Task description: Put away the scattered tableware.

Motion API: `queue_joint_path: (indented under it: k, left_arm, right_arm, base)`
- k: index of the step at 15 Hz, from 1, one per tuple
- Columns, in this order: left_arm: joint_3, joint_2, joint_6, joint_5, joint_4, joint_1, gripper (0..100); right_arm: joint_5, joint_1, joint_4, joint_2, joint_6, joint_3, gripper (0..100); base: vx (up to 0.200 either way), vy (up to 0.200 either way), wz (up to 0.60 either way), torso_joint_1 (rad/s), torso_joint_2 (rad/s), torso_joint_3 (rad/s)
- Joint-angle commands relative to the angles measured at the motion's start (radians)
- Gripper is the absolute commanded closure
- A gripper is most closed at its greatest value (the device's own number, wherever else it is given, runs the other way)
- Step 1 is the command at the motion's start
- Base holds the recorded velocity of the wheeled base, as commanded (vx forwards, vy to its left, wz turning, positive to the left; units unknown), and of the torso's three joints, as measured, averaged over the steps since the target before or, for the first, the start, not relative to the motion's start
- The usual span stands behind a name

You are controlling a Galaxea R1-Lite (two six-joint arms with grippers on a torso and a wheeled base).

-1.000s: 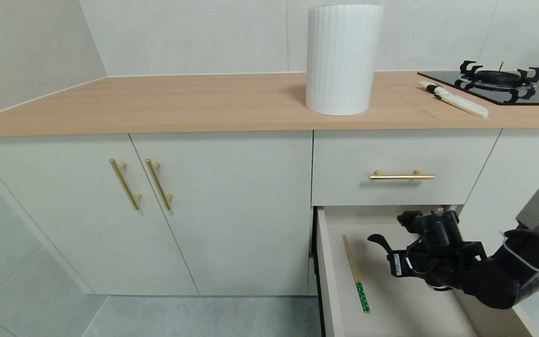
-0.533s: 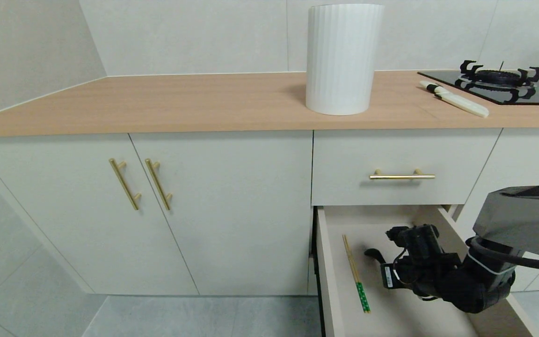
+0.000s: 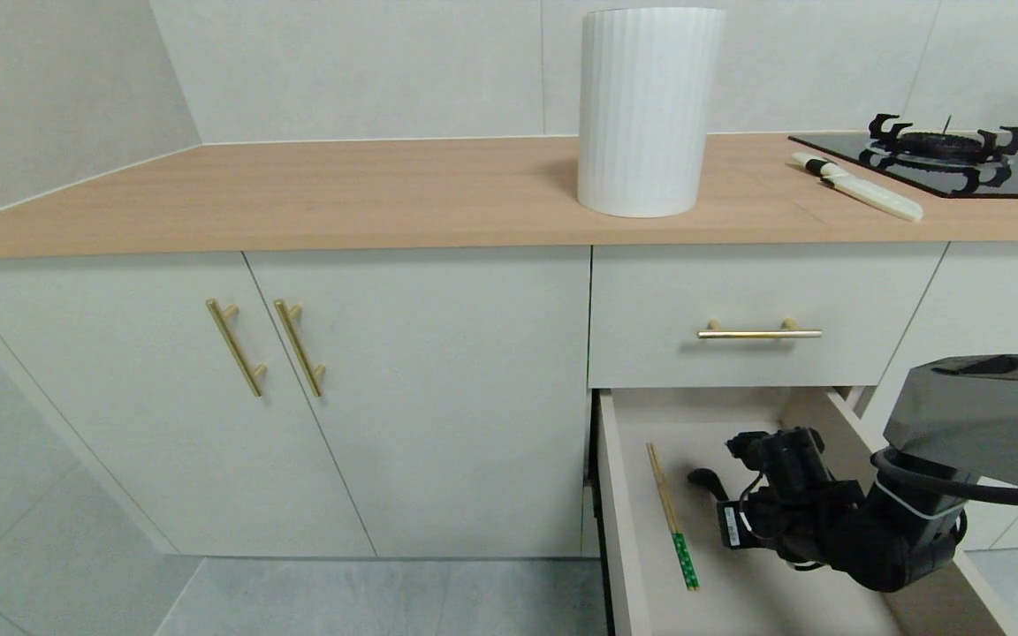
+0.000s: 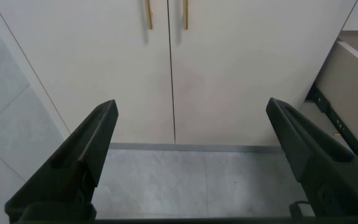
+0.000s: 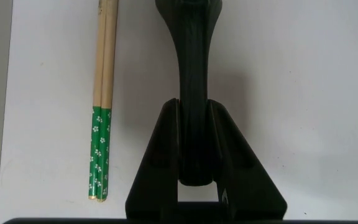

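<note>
On the left, nothing to tidy: just the left hand [image 4: 191,109], spread wide and empty, hanging low in front of the closed cupboard doors [image 4: 229,62].

Further along, in the open drawer [image 3: 619,495] under the worktop [image 3: 341,185], already stowed: a pair of chopsticks [image 3: 672,517], green at the near end, lying flat on the drawer floor close to its left wall. Counts as done.

Just beside them, on their right: a black spoon [image 5: 191,56], pinched by the handle in the closed right hand [image 5: 193,124], far end pointing toward the back of the drawer. Hard to tell whether resting on the drawer floor or held just above it. Either way well inside the drawer walls, so probably only a release left for this piece, then a withdrawal of the arm.

Up on the worktop, past the white ribbed canister [image 3: 646,110], not yet dealt with: a pale knife [image 3: 858,185] with a dark band at the handle, lying flat just beside the hob [image 3: 942,159]. Looks like the last loose item.

By this reckoning, roughly two thirds through: one piece put away, one about to be, one untouched. After that, likely the drawer to push shut.
</note>
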Motion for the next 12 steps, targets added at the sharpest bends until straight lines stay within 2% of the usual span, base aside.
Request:
queue_joint_path:
  k: [1, 2, 9, 12]
  left_arm:
    - [0.000, 0.000, 0.000, 0.001, 0.000, 0.000, 0]
    - [0.000, 0.000, 0.000, 0.001, 0.000, 0.000, 0]
    - [0.000, 0.000, 0.000, 0.001, 0.000, 0.000, 0]
    - [0.000, 0.000, 0.000, 0.001, 0.000, 0.000, 0]
  right_arm:
    - [0.000, 0.001, -0.001, -0.004, 0.000, 0.002, 100]
    - [0.000, 0.001, -0.001, -0.004, 0.000, 0.002, 0]
    - [0.000, 0.002, 0.001, -0.024, 0.000, 0.008, 0]
    - [0.000, 0.001, 0.013, -0.128, 0.000, 0.052, 0]
  base:
    - [0.000, 0.000, 0.00, 0.000, 0.00, 0.000]
    - [0.000, 0.000, 0.00, 0.000, 0.00, 0.000]
    - [0.000, 0.000, 0.00, 0.000, 0.00, 0.000]
    - [0.000, 0.000, 0.00, 0.000, 0.00, 0.000]
